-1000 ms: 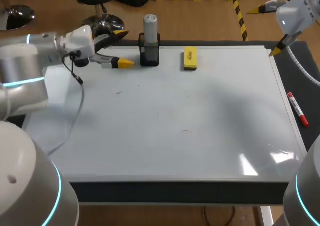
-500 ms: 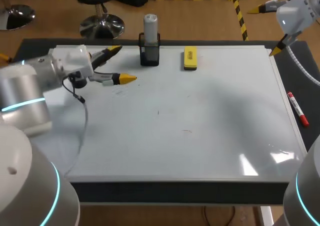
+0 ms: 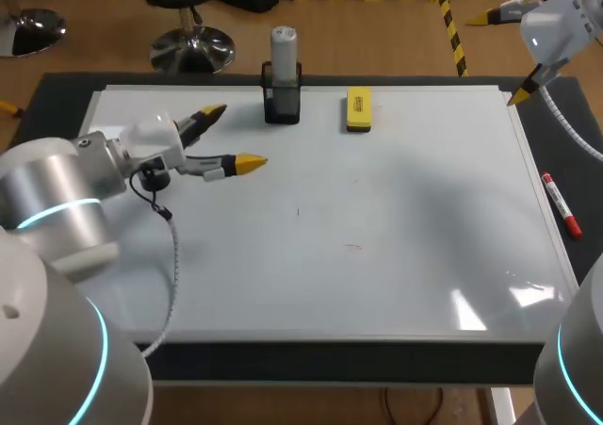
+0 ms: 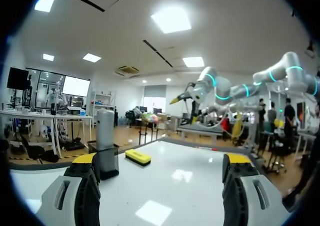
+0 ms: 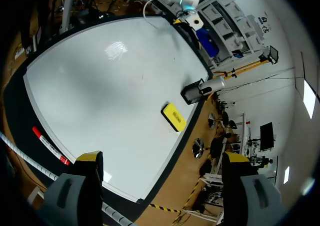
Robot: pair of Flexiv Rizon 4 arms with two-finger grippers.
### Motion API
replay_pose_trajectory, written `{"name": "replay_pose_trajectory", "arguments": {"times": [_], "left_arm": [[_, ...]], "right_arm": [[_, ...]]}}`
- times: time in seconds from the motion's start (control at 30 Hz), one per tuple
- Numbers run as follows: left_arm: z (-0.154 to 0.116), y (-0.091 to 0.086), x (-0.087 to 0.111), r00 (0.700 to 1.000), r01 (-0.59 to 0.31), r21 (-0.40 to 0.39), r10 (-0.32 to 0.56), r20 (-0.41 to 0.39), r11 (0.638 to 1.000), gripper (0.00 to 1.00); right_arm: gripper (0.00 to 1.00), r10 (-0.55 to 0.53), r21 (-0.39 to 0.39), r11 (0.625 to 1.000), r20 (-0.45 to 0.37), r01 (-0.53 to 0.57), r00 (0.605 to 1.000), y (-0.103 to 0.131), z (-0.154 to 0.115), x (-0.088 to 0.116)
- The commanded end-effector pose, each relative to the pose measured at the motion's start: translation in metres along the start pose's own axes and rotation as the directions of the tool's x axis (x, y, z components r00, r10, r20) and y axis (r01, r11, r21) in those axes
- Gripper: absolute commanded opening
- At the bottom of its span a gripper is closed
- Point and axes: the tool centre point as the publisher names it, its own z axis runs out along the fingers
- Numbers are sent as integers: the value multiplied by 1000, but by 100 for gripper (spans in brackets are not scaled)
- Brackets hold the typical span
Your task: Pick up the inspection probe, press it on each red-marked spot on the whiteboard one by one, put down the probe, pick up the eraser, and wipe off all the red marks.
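Head view: my left gripper (image 3: 234,138) hangs over the whiteboard (image 3: 377,255) near its far left corner, fingers spread wide, holding nothing. The grey inspection probe (image 3: 284,48) stands upright in a black holder (image 3: 282,100) at the whiteboard's far edge, with the yellow eraser (image 3: 358,108) near it on the right. My right gripper (image 3: 499,56), also agape and empty, sits past the far right corner. A red marker (image 3: 560,204) lies just off the whiteboard's right edge

Left wrist view: inspection probe and eraser lie ahead of the parted fingers

Right wrist view: whiteboard, eraser and inspection probe lie ahead of the parted fingers

No legible text or labels
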Motion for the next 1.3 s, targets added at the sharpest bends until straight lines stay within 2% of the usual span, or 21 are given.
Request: {"name": "replay_pose_trajectory", "arguments": {"times": [0.03, 0.13, 0.27, 1.3], "left_arm": [[0, 1, 4, 995, 0, 0, 0, 99, 1000, 100], [-1, 0, 5, 996, -2, 2, 2, 91, 1000, 100], [-3, 0, 7, 1000, -19, 25, 19, -9, 1000, 100], [-3, 0, 7, 1000, -19, 25, 19, -9, 1000, 100]], "right_arm": [[100, -2, 0, 1000, -4, 2, 1000, -1, 0, 0], [100, -2, 0, 1000, -4, 2, 1000, -1, 0, 0], [100, -2, 0, 1000, -4, 2, 1000, -1, 0, 0], [100, -2, 0, 1000, -4, 2, 1000, -1, 0, 0]]}}
